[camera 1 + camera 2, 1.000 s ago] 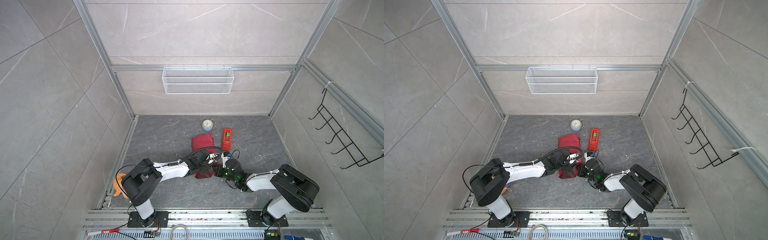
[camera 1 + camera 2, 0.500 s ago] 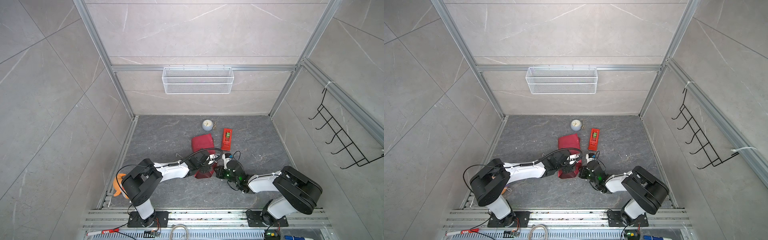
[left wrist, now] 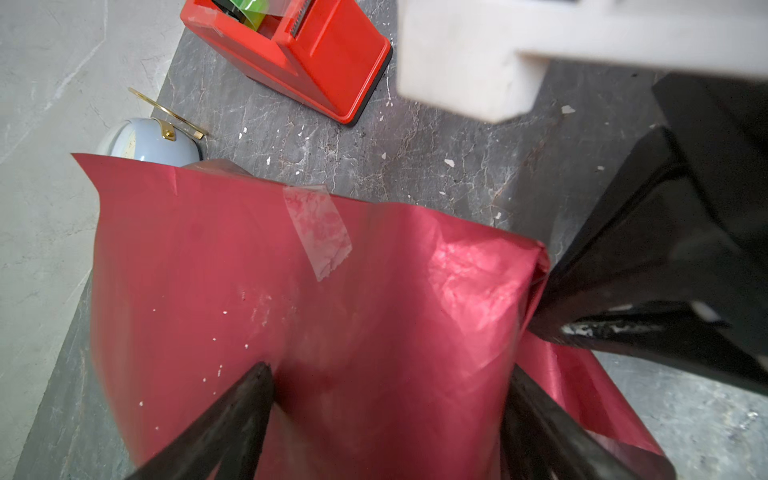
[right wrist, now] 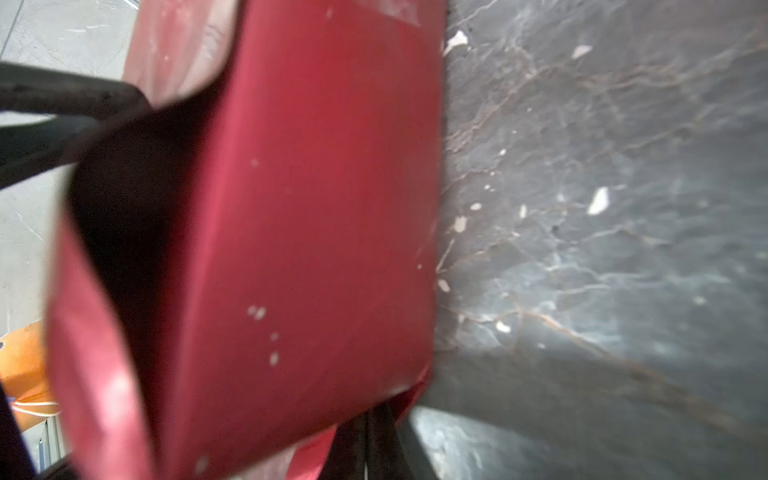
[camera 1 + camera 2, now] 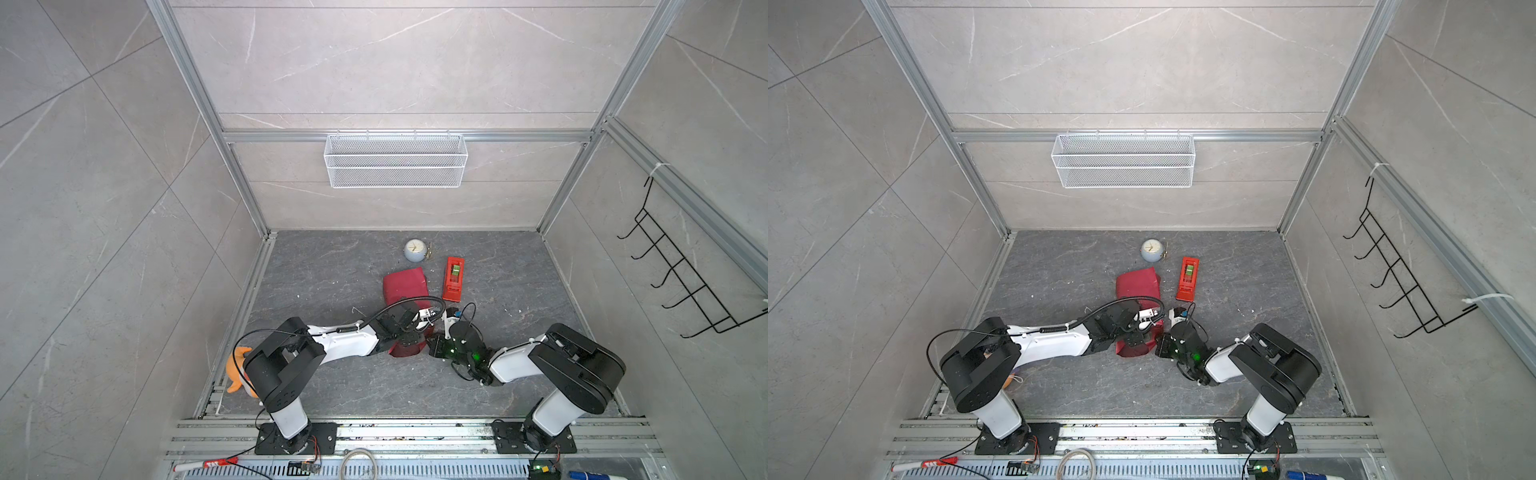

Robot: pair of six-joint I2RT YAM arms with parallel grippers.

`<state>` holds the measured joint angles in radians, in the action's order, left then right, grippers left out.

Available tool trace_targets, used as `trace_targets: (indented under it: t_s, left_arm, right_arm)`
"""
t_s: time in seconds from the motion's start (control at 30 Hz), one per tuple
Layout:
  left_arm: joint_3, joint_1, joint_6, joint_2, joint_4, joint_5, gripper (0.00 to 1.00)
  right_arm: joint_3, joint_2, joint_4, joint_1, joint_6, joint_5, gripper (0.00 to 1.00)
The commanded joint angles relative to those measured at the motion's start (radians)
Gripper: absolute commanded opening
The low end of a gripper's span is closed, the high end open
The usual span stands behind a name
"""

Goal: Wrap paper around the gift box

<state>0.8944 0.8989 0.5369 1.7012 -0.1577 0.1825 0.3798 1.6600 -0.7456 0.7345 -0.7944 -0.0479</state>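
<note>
- Grey marbled surface [image 5: 332, 282] between tiled walls; wire basket [image 5: 395, 160] hung on the back wall.
- Dark red paper [image 5: 405, 284] mid-surface in both top views, folded into a box shape, one seam held by a strip of clear tape [image 3: 318, 228]; gift box covered, not visible.
- Wide-spread left fingers [image 3: 237, 419] straddling the paper's near end from above.
- Closed right fingers [image 3: 602, 291], tips touching the paper's folded corner.
- Red tape dispenser [image 5: 453, 278] just beside the paper; small clock [image 5: 415, 250] near its far edge.
</note>
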Motion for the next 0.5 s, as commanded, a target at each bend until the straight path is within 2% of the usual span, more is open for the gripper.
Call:
trace_targets:
  t_s: [0.0, 0.23, 0.47]
  left_arm:
    - [-0.026, -0.005, 0.013, 0.029, 0.005, 0.026, 0.84]
    - [-0.031, -0.006, 0.021, 0.034, 0.001, 0.035, 0.84]
    - [-0.038, -0.006, 0.023, 0.034, -0.011, 0.038, 0.83]
  right_arm:
    - [0.001, 0.028, -0.001, 0.021, -0.018, -0.005, 0.07]
    - [0.015, 0.053, -0.006, 0.038, -0.023, -0.003, 0.06]
    - [-0.009, 0.010, 0.016, 0.040, -0.020, 0.031, 0.06]
